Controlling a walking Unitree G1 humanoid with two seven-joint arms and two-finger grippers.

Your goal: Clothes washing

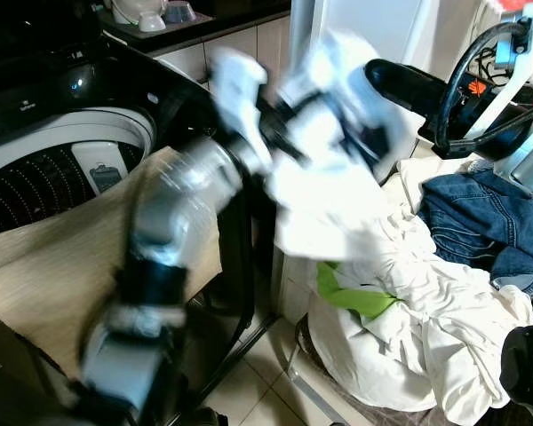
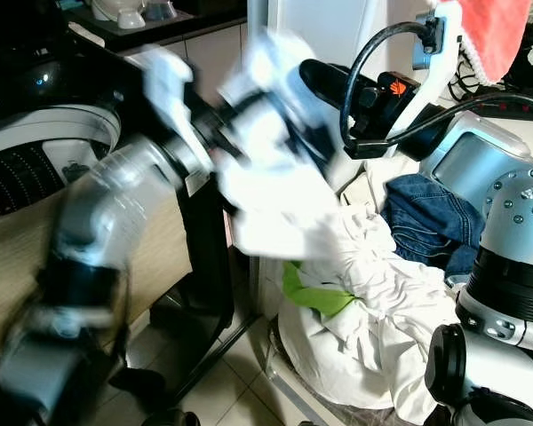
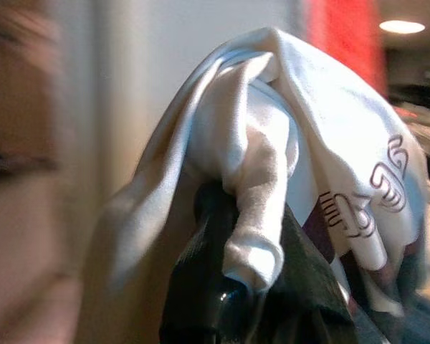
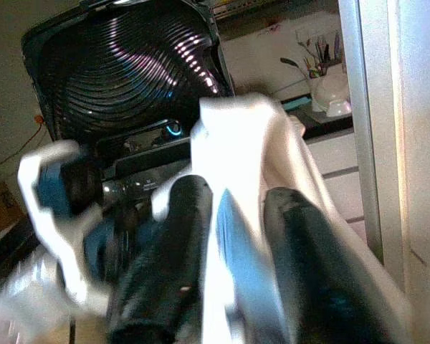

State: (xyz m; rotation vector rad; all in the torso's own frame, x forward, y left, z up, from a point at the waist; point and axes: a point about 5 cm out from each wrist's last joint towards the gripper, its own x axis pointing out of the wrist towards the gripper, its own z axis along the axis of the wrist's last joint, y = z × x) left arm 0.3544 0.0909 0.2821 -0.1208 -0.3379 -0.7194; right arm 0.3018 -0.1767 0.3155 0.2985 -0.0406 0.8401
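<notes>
A white garment (image 1: 324,209) with printed lettering (image 3: 358,208) hangs lifted above the laundry pile. My left arm is blurred by motion, and its gripper (image 1: 315,115) is shut on the garment's top, with cloth draped over a black finger (image 3: 215,301). From the right, my right gripper (image 2: 324,84) reaches the same garment, and white cloth (image 4: 236,158) is between its two open black fingers (image 4: 165,251). The top-loading washing machine (image 1: 44,177) stands open on the left with its dark drum showing.
A beige cloth (image 1: 62,257) lies over the machine's front edge. Below the garment, a basket holds a heap of white clothes (image 1: 417,337), a green piece (image 1: 355,297) and blue jeans (image 1: 489,217). Black cables (image 2: 382,53) loop at the right. A counter with dishes (image 1: 151,18) runs behind.
</notes>
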